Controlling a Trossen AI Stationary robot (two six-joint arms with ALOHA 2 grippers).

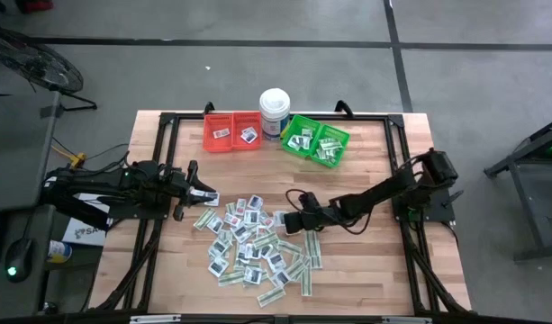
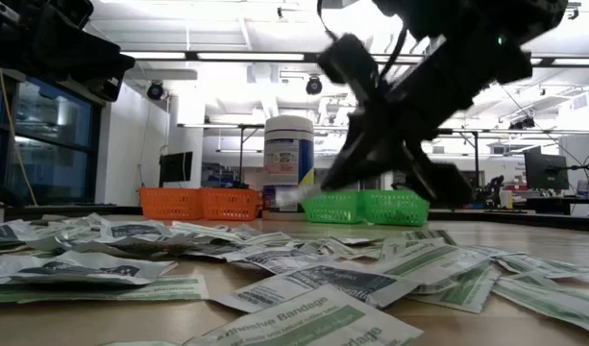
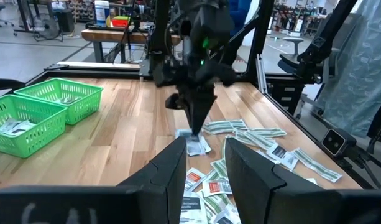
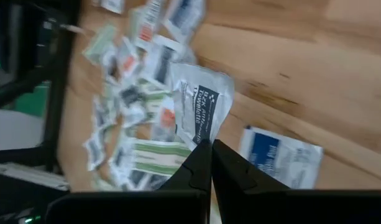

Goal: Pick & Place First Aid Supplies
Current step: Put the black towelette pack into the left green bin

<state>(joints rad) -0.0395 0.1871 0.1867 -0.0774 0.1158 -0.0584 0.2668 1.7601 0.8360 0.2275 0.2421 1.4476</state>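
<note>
One white packet (image 4: 199,112) pinched betw. right gripper (image 4: 211,163) fingers.

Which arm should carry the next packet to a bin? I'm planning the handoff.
Probably the right: its gripper is shut on a white packet, lifted at the pile's edge. The left gripper holds nothing.

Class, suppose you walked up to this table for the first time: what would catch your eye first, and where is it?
A sprawling heap of first aid packets covers the middle of the wooden table. At the heap's far edge the right hand is shut on a white packet. Along the far side stand a red bin, a white tub and a green bin.
</note>
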